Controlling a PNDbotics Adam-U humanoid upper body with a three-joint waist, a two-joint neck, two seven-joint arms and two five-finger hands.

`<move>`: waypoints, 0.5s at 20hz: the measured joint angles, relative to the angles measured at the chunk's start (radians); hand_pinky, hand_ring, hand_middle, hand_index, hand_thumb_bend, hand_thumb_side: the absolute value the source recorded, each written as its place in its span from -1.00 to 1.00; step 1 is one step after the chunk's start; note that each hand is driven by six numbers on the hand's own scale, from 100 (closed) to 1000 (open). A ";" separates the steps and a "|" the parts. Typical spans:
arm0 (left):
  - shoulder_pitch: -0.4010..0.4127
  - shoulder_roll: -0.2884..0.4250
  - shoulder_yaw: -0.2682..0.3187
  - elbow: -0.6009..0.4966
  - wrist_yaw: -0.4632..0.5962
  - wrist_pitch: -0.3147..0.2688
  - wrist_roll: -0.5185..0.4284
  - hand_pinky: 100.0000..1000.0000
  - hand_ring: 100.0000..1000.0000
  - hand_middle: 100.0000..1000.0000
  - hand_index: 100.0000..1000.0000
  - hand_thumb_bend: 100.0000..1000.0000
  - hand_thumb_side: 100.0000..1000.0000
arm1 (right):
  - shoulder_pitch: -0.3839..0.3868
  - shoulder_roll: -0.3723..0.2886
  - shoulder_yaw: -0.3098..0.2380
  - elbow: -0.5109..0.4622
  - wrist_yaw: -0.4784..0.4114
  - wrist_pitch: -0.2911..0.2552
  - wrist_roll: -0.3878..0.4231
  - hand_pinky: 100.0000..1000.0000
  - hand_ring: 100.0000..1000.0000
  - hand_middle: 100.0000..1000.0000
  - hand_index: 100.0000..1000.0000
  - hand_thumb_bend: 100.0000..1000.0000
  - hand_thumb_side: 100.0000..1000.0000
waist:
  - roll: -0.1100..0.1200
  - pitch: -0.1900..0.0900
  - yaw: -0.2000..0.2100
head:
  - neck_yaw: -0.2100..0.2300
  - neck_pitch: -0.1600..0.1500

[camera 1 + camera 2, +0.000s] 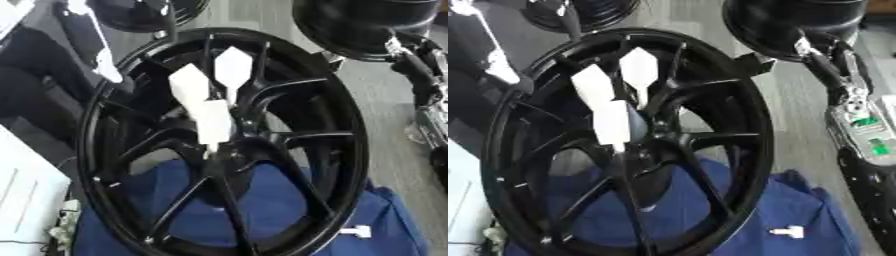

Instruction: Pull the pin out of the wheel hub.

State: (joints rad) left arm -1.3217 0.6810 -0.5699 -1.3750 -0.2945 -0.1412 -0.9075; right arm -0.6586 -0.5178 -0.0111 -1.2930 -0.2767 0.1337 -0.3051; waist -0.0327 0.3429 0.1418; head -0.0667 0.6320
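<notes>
My right hand [855, 107] hangs beside the wheel; whether its fingers are open I cannot tell. The wheel lies on a blue cloth [385, 220], probably as padding; one white pin [787, 231] rests there.

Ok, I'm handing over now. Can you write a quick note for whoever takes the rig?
Left robot hand: at the upper left, beside the wheel.
Right arm is at the right edge, beside the wheel; I cannot tell the state of its robot hand.
The wheel stands on a blue cloth.
White pieces stick out at the hub, untouched.
A small white part lies on the cloth.
Left to do: the pull.
</notes>
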 measured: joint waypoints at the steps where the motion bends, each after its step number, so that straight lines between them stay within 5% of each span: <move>1: 0.000 0.001 0.000 0.000 0.000 0.001 0.000 0.75 0.67 0.49 0.51 0.20 -1.00 | 0.000 0.000 0.000 0.000 0.000 0.000 0.000 0.66 0.41 0.26 0.66 -0.16 -0.16 | 0.000 0.000 0.000 | 0.000 0.000; 10: 0.000 0.005 0.000 -0.003 0.001 0.005 -0.001 0.76 0.68 0.50 0.52 0.21 -1.00 | 0.000 0.000 0.000 0.000 0.000 0.000 0.000 0.66 0.41 0.26 0.66 -0.16 -0.16 | 0.000 0.000 0.000 | 0.000 0.000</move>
State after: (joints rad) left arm -1.3217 0.6859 -0.5700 -1.3783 -0.2938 -0.1366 -0.9086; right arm -0.6586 -0.5179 -0.0111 -1.2930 -0.2767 0.1338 -0.3052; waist -0.0326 0.3429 0.1419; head -0.0667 0.6320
